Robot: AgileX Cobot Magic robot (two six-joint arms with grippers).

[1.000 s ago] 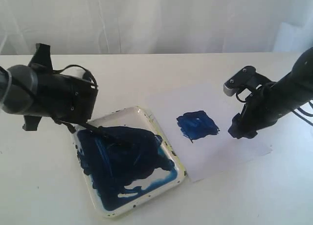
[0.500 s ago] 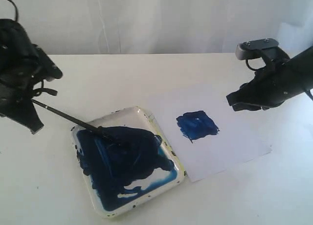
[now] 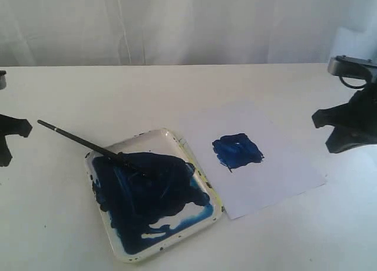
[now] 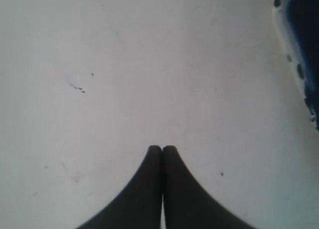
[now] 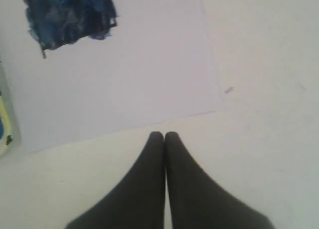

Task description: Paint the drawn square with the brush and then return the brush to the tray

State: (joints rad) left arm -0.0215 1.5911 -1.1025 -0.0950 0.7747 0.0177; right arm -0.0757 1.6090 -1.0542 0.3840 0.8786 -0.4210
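Observation:
The brush (image 3: 82, 142) lies with its wet tip inside the tray (image 3: 194, 154) and its black handle sticking out over the tray's left rim onto the table. Dark blue paint fills the drawn square (image 3: 237, 151) on the white paper sheet (image 3: 277, 165); the same square (image 5: 67, 15) shows in the right wrist view. My left gripper (image 4: 162, 148) is shut and empty over bare table, with a tray corner (image 4: 299, 50) off to one side. My right gripper (image 5: 164, 135) is shut and empty just off the paper's edge (image 5: 149, 89). In the exterior view both arms sit at the far edges.
A white curtain hangs behind the white table. The left arm (image 3: 9, 135) shows only at the left border and the right arm (image 3: 353, 124) at the right border of the exterior view.
Both arms have pulled back outward, the left one to the left edge and the right one to the right edge. The brush stays where it lay, tip in the tray.

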